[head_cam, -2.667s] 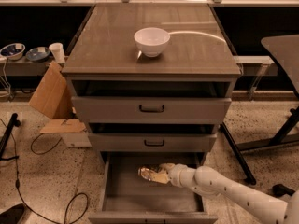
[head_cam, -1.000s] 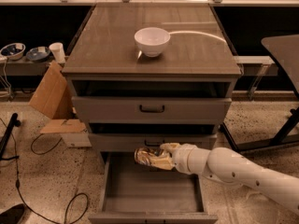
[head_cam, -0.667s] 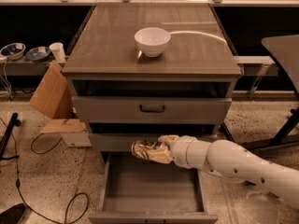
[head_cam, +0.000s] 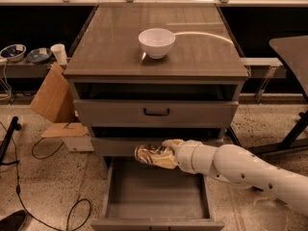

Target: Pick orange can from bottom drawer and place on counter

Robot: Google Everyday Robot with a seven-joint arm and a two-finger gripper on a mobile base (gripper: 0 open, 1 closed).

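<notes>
My gripper (head_cam: 161, 154) is shut on the orange can (head_cam: 153, 156), a shiny golden-brown can held on its side. It hangs above the open bottom drawer (head_cam: 156, 189), level with the middle drawer front. The drawer's grey floor is bare. The counter (head_cam: 161, 25) is the broad grey-brown top of the cabinet, well above the can. My white arm (head_cam: 240, 170) reaches in from the lower right.
A white bowl (head_cam: 156, 42) stands on the counter near its middle. Two closed drawer fronts with a black handle (head_cam: 156, 112) sit above the open drawer. Cardboard (head_cam: 53, 97) leans at the left of the cabinet. A dark table (head_cam: 291, 49) stands at the right. Cables lie on the floor.
The can has been lifted out of the bottom drawer and raised, moving up and left to the height of the middle drawer front. The drawer floor is now bare.
</notes>
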